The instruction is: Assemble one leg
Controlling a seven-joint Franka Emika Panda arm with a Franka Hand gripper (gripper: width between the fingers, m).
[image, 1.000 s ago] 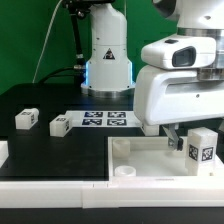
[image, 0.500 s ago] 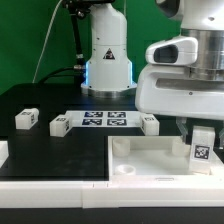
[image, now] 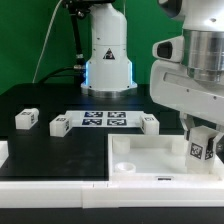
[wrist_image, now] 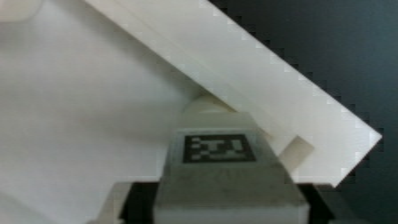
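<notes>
My gripper (image: 200,136) is shut on a white leg (image: 199,146) with a black-and-white tag, holding it upright over the right side of the large white slab (image: 150,160). In the wrist view the held leg (wrist_image: 221,152) fills the space between the dark fingers (wrist_image: 139,203), close to the slab's raised rim (wrist_image: 249,75). Three more legs lie on the black table: one (image: 26,119) at the exterior view's left, one (image: 59,125) beside the marker board, one (image: 150,122) to the board's right.
The marker board (image: 105,119) lies flat behind the slab. The robot's white base (image: 107,55) stands at the back. A round socket (image: 125,170) shows at the slab's near corner. A white piece (image: 3,152) sits at the left edge.
My gripper has turned with the leg. The leg still sits near the slab's right edge, and the third loose leg has come into full view.
</notes>
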